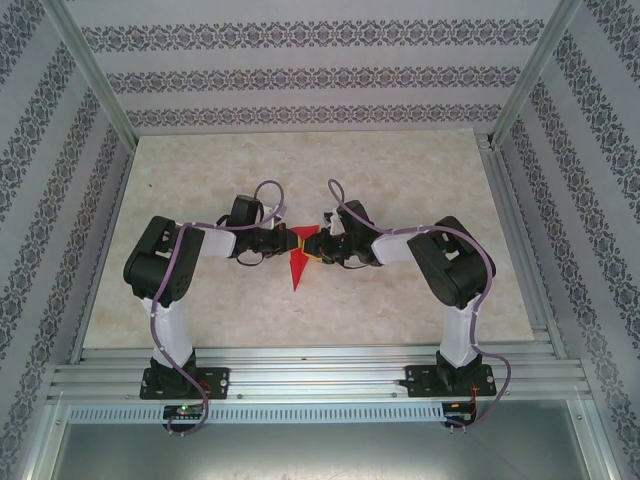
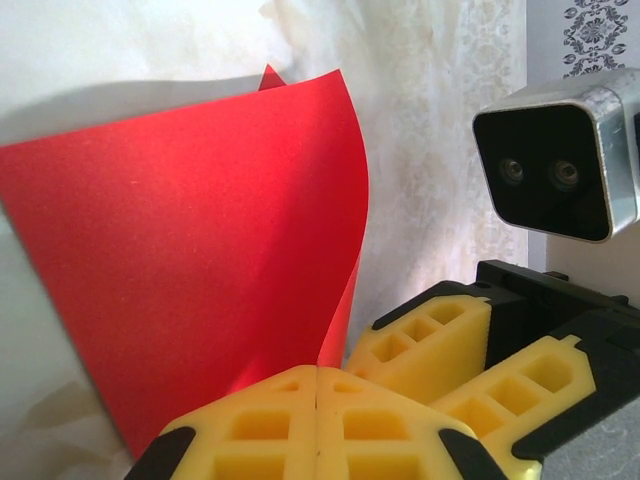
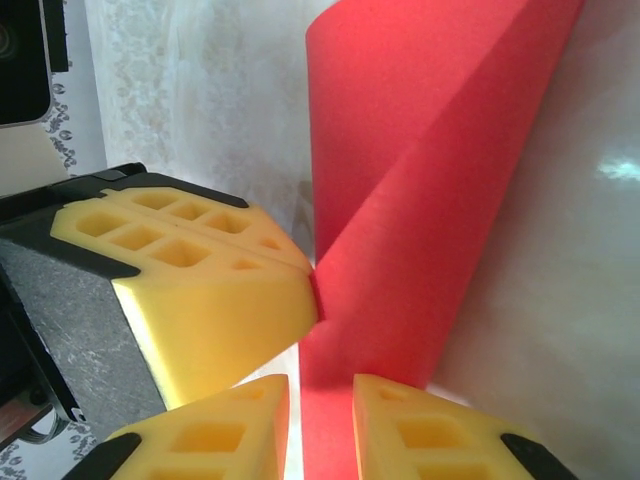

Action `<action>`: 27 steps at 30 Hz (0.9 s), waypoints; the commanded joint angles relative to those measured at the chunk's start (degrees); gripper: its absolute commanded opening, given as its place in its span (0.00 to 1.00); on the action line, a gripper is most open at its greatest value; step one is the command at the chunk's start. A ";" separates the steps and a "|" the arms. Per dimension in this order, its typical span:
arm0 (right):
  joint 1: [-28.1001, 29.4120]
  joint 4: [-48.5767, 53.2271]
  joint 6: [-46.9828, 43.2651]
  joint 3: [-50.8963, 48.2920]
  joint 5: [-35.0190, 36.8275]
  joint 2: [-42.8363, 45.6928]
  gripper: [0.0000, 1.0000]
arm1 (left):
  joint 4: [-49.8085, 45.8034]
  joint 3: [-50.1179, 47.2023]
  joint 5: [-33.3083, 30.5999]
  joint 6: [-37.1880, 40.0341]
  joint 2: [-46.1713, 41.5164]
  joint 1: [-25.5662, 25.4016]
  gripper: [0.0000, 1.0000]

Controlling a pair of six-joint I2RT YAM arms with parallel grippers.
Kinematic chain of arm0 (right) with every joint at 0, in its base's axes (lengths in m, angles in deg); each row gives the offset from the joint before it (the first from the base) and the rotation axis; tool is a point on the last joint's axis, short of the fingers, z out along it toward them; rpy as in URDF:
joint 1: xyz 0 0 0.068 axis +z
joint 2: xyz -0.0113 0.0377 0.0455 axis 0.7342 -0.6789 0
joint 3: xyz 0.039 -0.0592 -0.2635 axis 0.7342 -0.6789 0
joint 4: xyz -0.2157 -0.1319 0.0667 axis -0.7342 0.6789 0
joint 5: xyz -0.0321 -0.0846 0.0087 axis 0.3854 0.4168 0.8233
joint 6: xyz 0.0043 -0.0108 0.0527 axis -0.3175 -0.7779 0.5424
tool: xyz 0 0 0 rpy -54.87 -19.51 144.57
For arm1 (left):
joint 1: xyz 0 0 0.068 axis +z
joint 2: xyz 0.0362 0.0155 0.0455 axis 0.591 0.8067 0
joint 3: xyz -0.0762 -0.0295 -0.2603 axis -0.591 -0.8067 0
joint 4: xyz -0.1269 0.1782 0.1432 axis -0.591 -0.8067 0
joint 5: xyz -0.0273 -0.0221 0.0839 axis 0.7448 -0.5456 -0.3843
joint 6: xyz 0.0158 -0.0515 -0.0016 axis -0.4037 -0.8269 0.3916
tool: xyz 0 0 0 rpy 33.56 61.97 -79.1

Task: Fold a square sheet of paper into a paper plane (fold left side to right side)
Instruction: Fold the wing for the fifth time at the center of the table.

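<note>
Grip matters here: at the middle of the table (image 1: 420, 180) our left gripper (image 2: 315, 400) is clamped tight on the curling flap of the paper plane (image 1: 297, 264), we judge to carry it rightward, while our right gripper (image 3: 321, 425) stands narrowly parted astride the paper, steadying it.

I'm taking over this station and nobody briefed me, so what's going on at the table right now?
Two robot arms are working on a sheet of red paper at the middle of the table. From above, the paper is a slim pointed shape with its tip toward the arm bases. The left fingers are shut on an edge of the paper, which curls up beside them. The right fingers face them, slightly apart, with red paper showing in the gap between them.
</note>
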 commanded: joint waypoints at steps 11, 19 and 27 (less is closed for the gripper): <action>-5.15 4.07 -4.09 -0.30 0.51 4.98 0.20 | -2.65 0.60 1.29 3.73 -2.32 2.15 0.00; -6.08 9.49 -5.52 6.14 3.51 1.10 0.07 | -3.75 0.77 1.34 4.40 -3.57 2.97 0.00; -5.58 9.28 -4.16 10.15 4.65 -3.08 0.00 | -3.15 0.08 0.96 4.18 -3.27 3.93 0.00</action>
